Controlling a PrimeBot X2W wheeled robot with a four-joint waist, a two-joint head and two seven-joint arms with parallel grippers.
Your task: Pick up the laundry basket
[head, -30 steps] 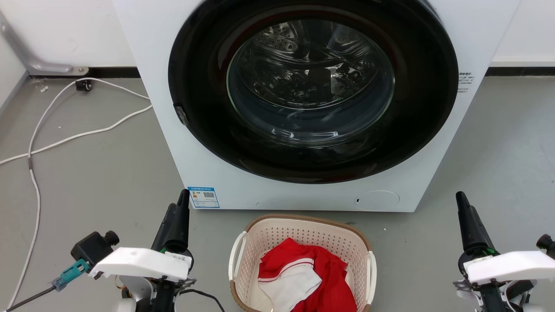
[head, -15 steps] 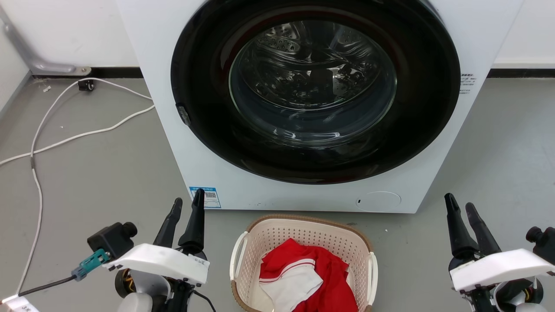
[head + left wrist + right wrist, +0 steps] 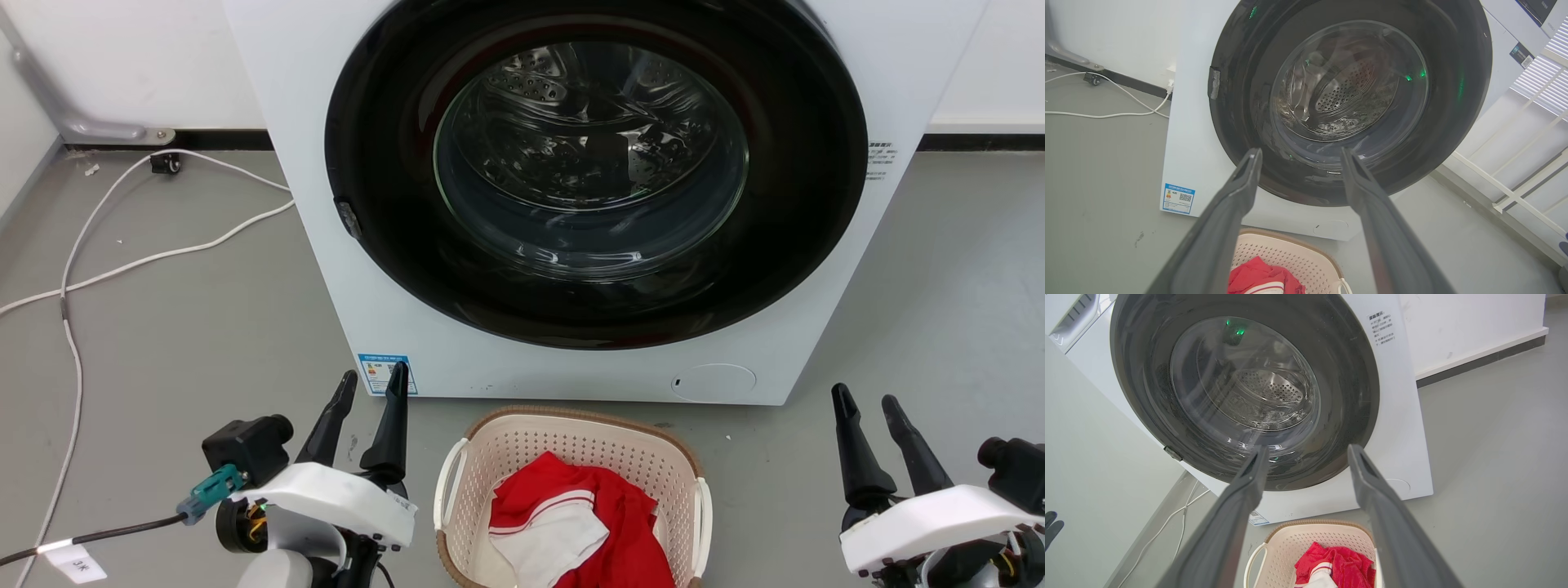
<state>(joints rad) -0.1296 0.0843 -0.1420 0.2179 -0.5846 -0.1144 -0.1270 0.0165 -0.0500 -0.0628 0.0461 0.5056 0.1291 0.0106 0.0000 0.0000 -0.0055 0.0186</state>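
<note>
Label [image 3: 384,373], blue, QR-coded, print illegible, on washer [image 3: 531,380] behind laundry basket [image 3: 571,441].

My left end effector [image 3: 375,372] sits at the lower left of the head view. Its two dark fingers [image 3: 390,425] are spread apart and point up and away from me. My right end effector [image 3: 864,395] mirrors it at the lower right, parted just as wide. Both are empty. A white wrist cover [image 3: 326,494] sits behind the left one.
</note>
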